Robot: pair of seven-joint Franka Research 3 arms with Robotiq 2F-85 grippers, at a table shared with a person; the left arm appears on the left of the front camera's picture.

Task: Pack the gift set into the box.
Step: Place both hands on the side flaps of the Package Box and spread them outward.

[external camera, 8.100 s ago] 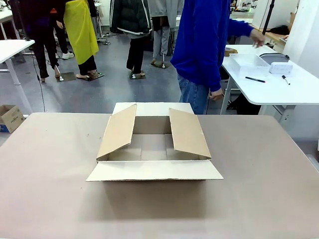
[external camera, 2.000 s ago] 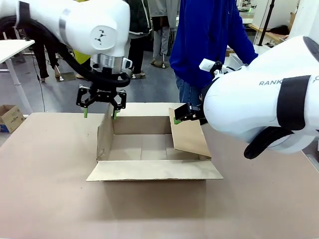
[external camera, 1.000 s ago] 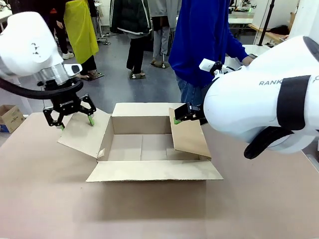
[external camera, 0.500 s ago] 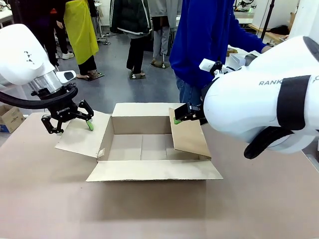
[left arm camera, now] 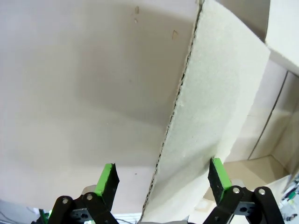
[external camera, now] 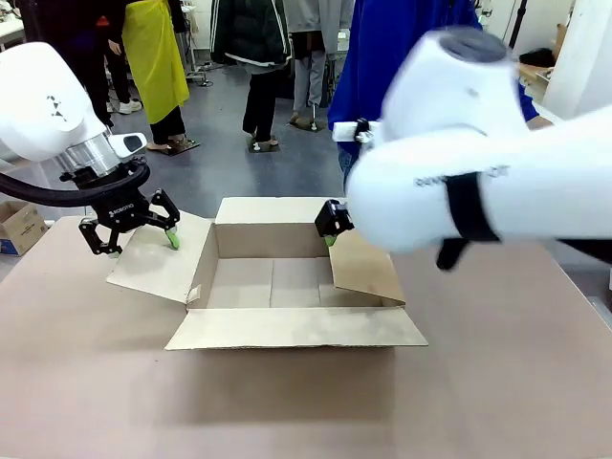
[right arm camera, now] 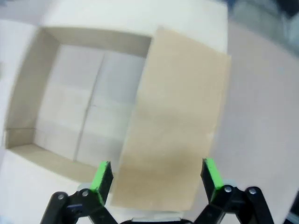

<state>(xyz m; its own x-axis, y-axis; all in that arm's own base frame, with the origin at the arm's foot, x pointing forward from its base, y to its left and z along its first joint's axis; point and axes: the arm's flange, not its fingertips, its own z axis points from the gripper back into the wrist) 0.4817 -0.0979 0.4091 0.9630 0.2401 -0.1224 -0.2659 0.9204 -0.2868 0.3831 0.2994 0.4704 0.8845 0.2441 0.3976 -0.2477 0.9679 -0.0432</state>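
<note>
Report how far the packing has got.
Done: the left flap of the box lies folded outward, with the open left gripper over it; the near and far flaps are also out. In hand: the open right gripper sits at the right flap, which leans in over the opening. Left: fold that flap out, then all the packing; the box floor is bare cardboard.

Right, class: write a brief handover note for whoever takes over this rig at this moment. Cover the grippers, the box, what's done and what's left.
Left gripper: open, straddling an edge of the left flap.
Right gripper: open, around the far end of the right flap.
Box: near and far flaps lie outward.
Done: left flap folded out.
Left: right flap leans in over the opening; fold it out, then pack.
</note>
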